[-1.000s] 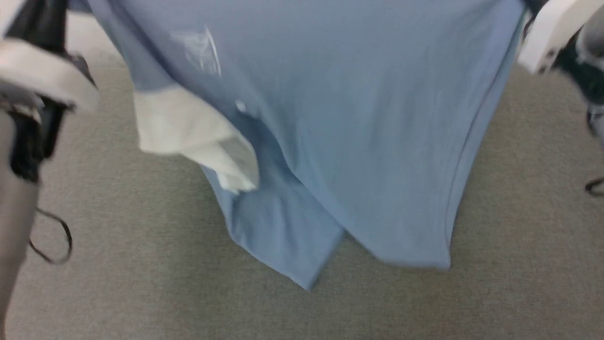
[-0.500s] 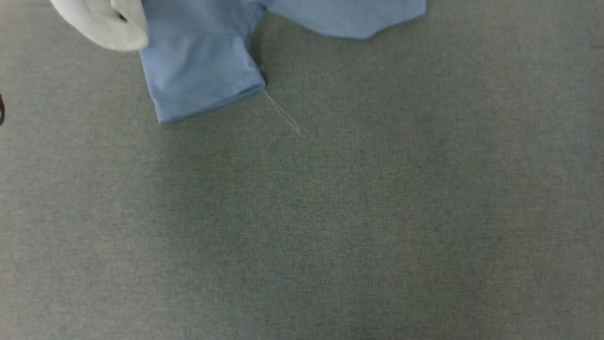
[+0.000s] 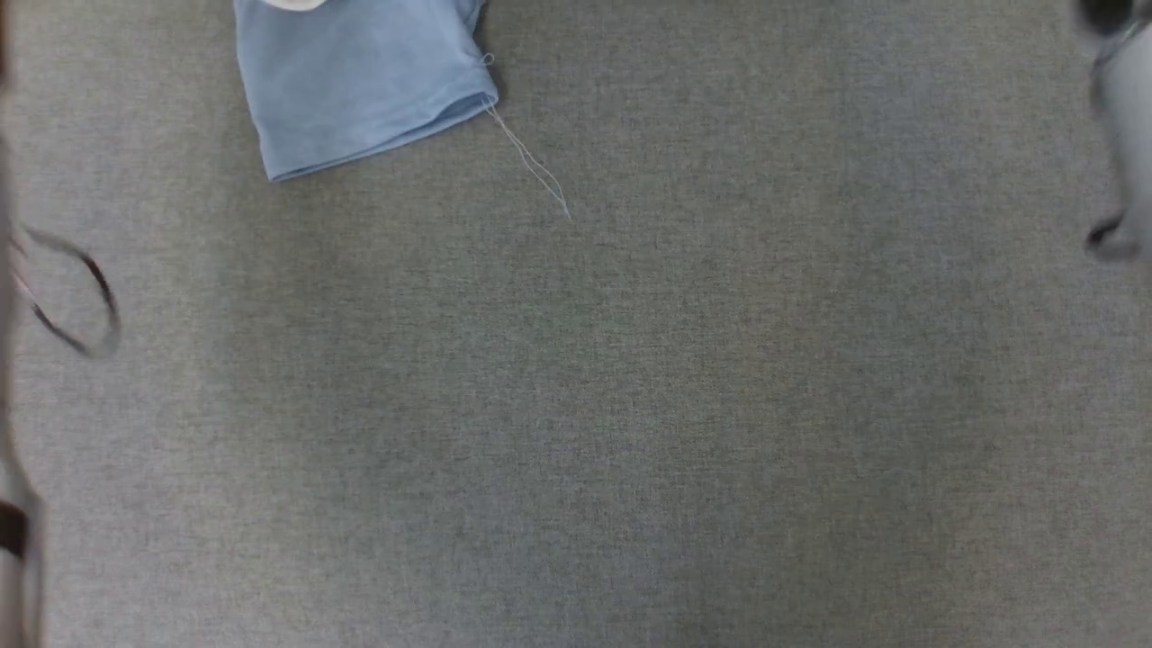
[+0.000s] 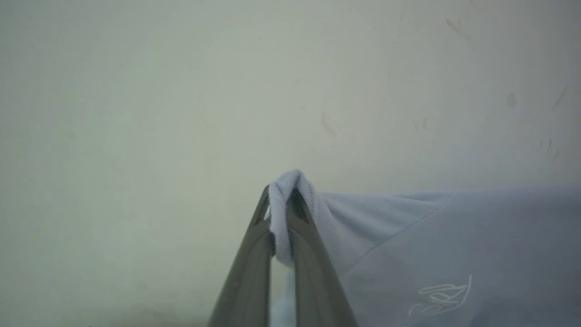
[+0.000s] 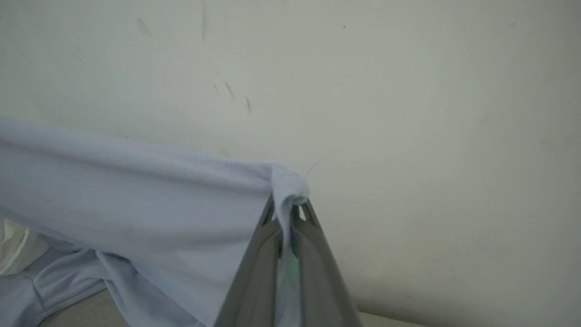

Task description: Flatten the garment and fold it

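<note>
The garment is light blue knit. In the left wrist view my left gripper [image 4: 281, 202] is shut on a bunched edge of the garment [image 4: 454, 245], which stretches away to the right and carries a thin white outline logo [image 4: 440, 297]. My right gripper [image 5: 289, 209] is shut on another bunched edge of the garment [image 5: 136, 204]. There the cloth runs left, taut along its top, with folds and a white part [image 5: 13, 250] hanging low. In the head view one hemmed end of the garment [image 3: 360, 90] shows at the top left, with a loose thread [image 3: 531, 162] trailing from it.
A grey cloth-covered surface [image 3: 630, 405] spreads across the head view. A blurred pale arm with a dark cable loop [image 3: 81, 297] is at the left edge, and another blurred pale arm [image 3: 1125, 135] at the right edge. A scuffed pale wall [image 4: 181, 91] stands behind the garment.
The whole head picture has shifted, so the camera has moved. The garment hung across most of it a second ago; now one end of it shows at the top left.
</note>
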Available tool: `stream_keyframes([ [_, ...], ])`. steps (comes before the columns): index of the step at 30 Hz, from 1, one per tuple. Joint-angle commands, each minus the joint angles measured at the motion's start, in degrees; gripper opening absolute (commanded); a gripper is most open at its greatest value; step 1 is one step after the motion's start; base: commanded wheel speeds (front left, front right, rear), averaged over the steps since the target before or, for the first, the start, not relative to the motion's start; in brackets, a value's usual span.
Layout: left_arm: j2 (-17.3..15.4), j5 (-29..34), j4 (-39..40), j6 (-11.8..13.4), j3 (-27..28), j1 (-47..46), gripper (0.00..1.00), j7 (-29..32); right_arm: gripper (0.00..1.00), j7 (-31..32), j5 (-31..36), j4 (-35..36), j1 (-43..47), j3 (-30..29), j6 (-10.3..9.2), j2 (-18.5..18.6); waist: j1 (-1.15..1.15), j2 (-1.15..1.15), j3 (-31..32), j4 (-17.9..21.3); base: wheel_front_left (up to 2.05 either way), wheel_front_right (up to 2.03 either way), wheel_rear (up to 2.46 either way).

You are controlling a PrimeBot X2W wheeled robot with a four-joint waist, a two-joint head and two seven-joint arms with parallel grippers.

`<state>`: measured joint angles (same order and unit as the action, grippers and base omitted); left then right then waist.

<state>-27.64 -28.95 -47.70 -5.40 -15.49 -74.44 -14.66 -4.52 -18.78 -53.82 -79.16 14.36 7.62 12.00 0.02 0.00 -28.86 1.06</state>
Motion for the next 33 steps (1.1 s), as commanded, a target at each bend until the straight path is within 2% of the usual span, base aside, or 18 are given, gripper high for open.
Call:
stream_keyframes([
  [1,0.54,-0.54,-0.45,-0.33,0.66,3.04,0.00,-0.32,0.00,-0.57,-1.36,-0.80,2.60,0.64,-0.13,0.41,-0.02,0.00,1.78,-0.82,0.00,0.00,0.00],
  [7,3.48,-2.28,0.89,-1.11,2.20,18.36,0.00,-0.33,0.00,-1.97,-6.90,1.79,16.01,6.86,-0.13,2.04,-0.02,0.00,8.54,-2.27,0.00,0.00,0.00],
  [12,4.01,-3.63,7.15,-0.64,4.08,34.92,0.00,-0.33,0.00,-1.31,-11.68,10.96,31.24,11.11,-0.13,5.58,-0.02,0.00,14.80,-2.33,0.00,0.00,0.00],
  [17,3.63,-5.05,18.32,3.08,4.71,52.51,0.00,1.41,0.00,1.61,-13.67,24.47,47.50,9.77,-0.13,10.15,-0.02,0.00,19.97,-2.05,0.00,0.00,0.00],
  [22,2.34,-6.79,34.39,9.24,6.18,68.88,0.00,6.84,0.00,8.30,-12.12,39.40,64.73,0.81,-0.13,11.89,-0.02,0.00,23.79,-2.19,0.00,0.00,0.00],
  [25,1.88,-7.36,43.58,12.53,6.35,76.46,0.00,10.33,0.00,13.84,-9.74,48.94,75.60,-7.00,-0.13,9.90,-0.02,0.00,25.15,-2.83,0.00,0.00,0.00],
  [28,1.44,-7.98,50.41,15.61,6.52,82.66,0.00,13.91,0.00,19.42,-6.97,58.08,84.68,-12.89,-0.13,5.41,-0.02,0.00,26.12,-2.91,0.00,0.00,0.00],
  [33,0.27,-8.47,58.43,20.22,7.03,90.99,0.00,19.07,0.00,27.52,-3.68,69.03,95.91,-18.51,-0.13,-2.26,-0.02,0.00,27.24,-3.02,0.00,0.00,0.00],
])
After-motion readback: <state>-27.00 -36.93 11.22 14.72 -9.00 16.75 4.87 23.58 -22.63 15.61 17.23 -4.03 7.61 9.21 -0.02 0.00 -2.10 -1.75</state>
